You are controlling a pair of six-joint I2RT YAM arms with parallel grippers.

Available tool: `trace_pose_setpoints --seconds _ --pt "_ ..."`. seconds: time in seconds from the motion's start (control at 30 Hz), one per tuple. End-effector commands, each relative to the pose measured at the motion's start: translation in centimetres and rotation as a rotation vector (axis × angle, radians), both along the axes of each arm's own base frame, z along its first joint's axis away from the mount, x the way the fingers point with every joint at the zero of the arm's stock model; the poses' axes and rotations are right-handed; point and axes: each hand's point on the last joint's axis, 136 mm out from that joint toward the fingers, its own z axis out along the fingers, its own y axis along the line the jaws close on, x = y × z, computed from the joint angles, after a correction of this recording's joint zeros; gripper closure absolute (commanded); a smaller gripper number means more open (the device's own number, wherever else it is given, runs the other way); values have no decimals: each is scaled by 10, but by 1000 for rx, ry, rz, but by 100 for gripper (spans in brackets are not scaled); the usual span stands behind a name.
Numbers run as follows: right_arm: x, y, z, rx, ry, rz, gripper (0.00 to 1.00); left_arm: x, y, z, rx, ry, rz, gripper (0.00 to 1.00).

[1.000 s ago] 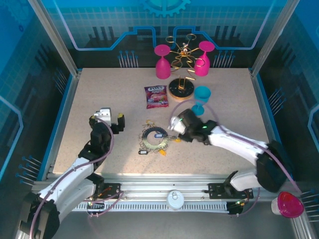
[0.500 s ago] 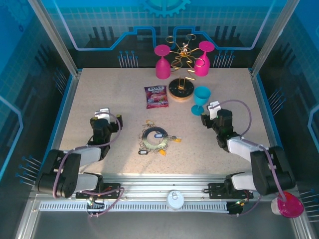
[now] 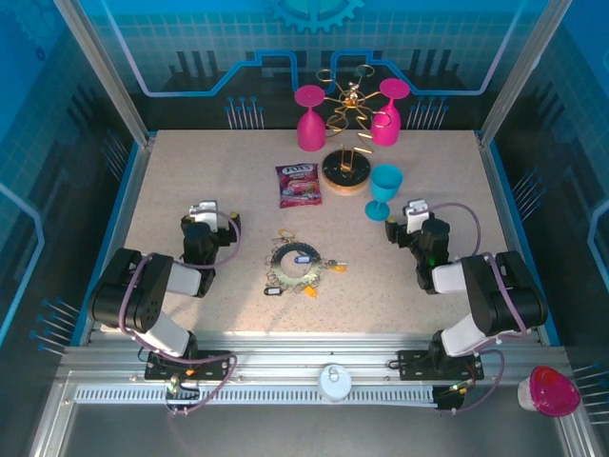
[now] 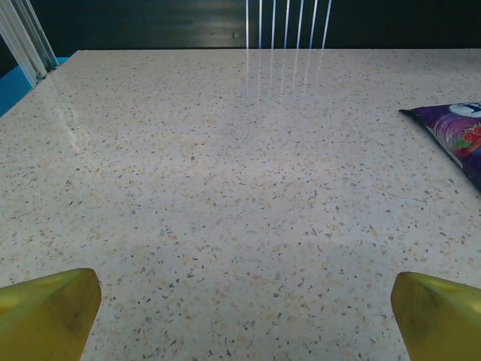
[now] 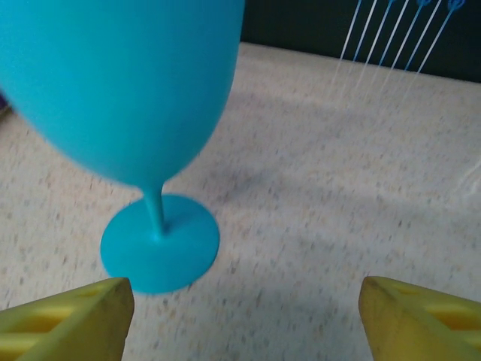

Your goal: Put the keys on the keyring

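The grey keyring (image 3: 294, 263) lies flat in the middle of the table in the top view. Several keys sit around its rim: a black tag (image 3: 273, 291), a yellow one (image 3: 309, 288) and a gold key (image 3: 336, 266). My left gripper (image 3: 208, 215) rests low to the ring's left, well apart from it. In the left wrist view it (image 4: 244, 316) is open over bare table. My right gripper (image 3: 411, 215) sits to the ring's right, beside the teal goblet (image 3: 384, 190). In the right wrist view it (image 5: 244, 316) is open and holds nothing.
A purple candy bag (image 3: 299, 184) lies behind the ring; its corner (image 4: 451, 135) shows in the left wrist view. The wooden rack base (image 3: 344, 172) with gold wire stands at the back, between two pink goblets (image 3: 310, 119) (image 3: 388, 114). The teal goblet (image 5: 143, 98) looms close ahead of my right fingers.
Both arms have moved. The right gripper left the ring's right rim, moved right beside the teal goblet and opened wider. The ring and keys stayed put.
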Motion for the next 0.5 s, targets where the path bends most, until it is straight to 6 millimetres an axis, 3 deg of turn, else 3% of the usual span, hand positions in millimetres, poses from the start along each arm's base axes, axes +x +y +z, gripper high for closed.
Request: trace_pose_setpoints --seconds 0.0,0.37,0.47 --pt "5 -11 6 21 -11 -56 19 6 8 12 -5 -33 29 1" --pt "7 -11 5 26 1 -51 12 12 12 7 -71 14 -5 1" --pt "7 -11 5 26 0 -48 4 12 12 8 -69 9 -6 1"
